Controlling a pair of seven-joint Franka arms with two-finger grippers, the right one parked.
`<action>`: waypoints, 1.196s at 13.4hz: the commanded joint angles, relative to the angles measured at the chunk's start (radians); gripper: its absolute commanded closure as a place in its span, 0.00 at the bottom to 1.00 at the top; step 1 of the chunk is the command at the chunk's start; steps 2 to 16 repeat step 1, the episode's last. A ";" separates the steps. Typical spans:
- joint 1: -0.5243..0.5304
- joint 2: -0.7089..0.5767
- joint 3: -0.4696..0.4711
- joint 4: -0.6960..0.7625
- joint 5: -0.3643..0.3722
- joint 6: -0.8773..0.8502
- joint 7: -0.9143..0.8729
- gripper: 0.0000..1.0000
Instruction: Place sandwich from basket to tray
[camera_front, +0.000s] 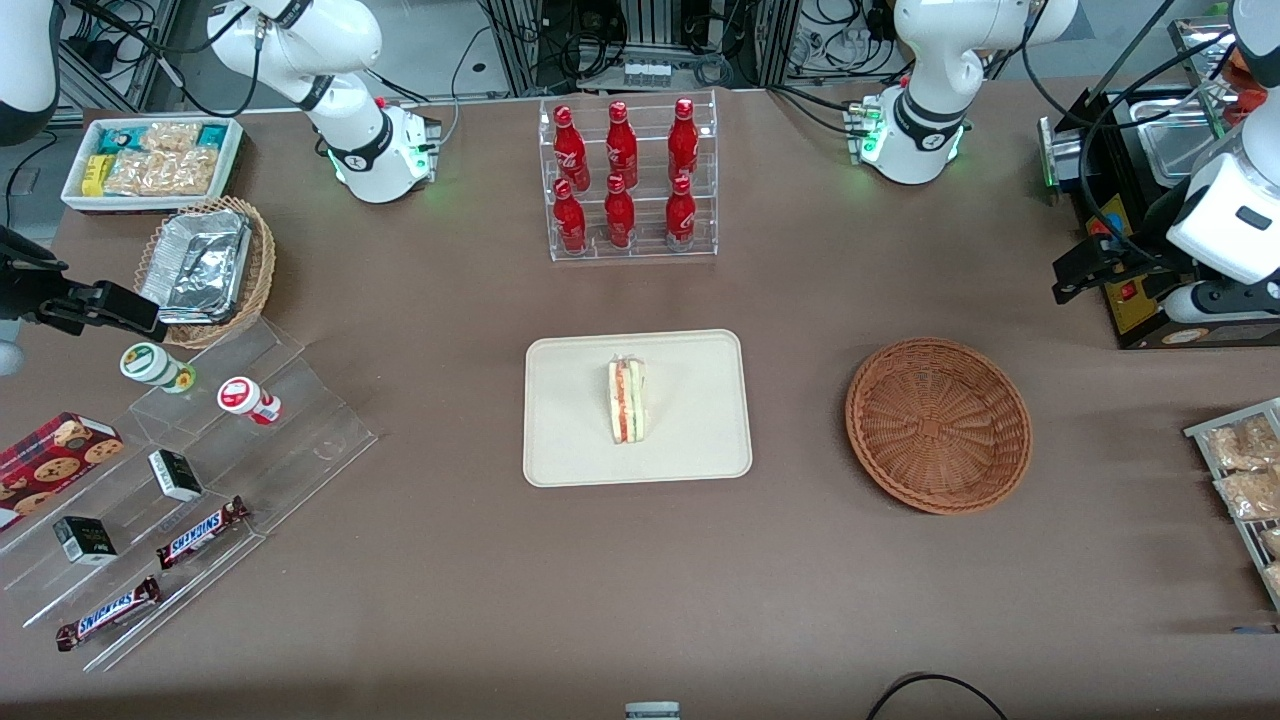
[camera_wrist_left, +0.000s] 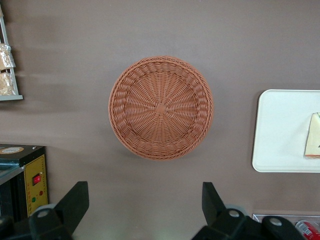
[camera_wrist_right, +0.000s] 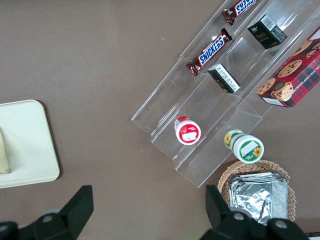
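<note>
The sandwich lies on the cream tray in the middle of the table, filling edge up. It also shows at the edge of the left wrist view, on the tray. The reddish-brown basket stands empty beside the tray, toward the working arm's end; its rim shows in the left wrist view. My gripper is open and empty, raised high above the table, farther from the front camera than the basket. In the left wrist view my gripper has its fingers wide apart over bare table.
A clear rack of red bottles stands farther back than the tray. A black machine and a rack of snack bags are at the working arm's end. Acrylic steps with candy bars and a tan basket of foil containers lie at the parked arm's end.
</note>
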 joint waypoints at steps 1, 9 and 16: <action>0.017 0.005 -0.007 0.023 -0.004 -0.013 0.016 0.00; 0.017 0.005 -0.007 0.023 -0.004 -0.013 0.016 0.00; 0.017 0.005 -0.007 0.023 -0.004 -0.013 0.016 0.00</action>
